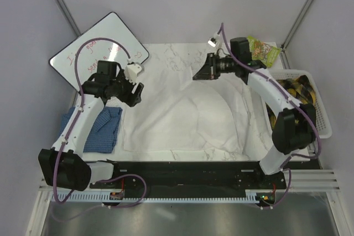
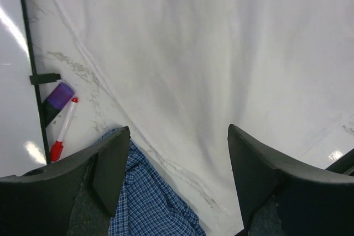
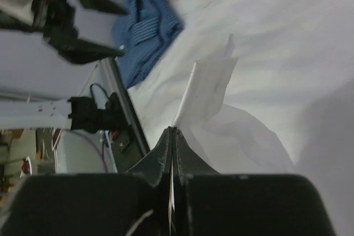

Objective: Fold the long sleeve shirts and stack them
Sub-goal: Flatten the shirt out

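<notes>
Here the white shirt (image 1: 182, 117) lies spread and rumpled across the middle of the table (image 2: 88, 81), its near edge close to the arm bases. The blue shirt (image 1: 99, 128) sits in a loose folded heap on the left side, just beside the white shirt's left edge; I cannot tell whether the two touch.

The right gripper (image 1: 200, 73) is over the far side of the white shirt. In its wrist view the fingers (image 3: 166, 147) are pressed together on a thin flap of white cloth, which rises from the shirt up into the pinch. The blue shirt shows in the far corner of that view.

The left gripper (image 1: 133, 95) hangs above the white shirt's far left part, near its edge. Its fingers (image 2: 113, 164) are spread wide with nothing between them. The wrist view looks down between them onto smooth white cloth, with checked blue cloth by the left finger.

A whiteboard (image 1: 99, 48) with red writing lies at the far left corner. A marker (image 2: 63, 128) with a red cap rests against its dark rim, next to a purple-topped cap (image 2: 60, 96). On the right stands a white basket (image 1: 323, 109) holding dark and yellow things, and a green packet (image 1: 263, 51) lies just behind it
</notes>
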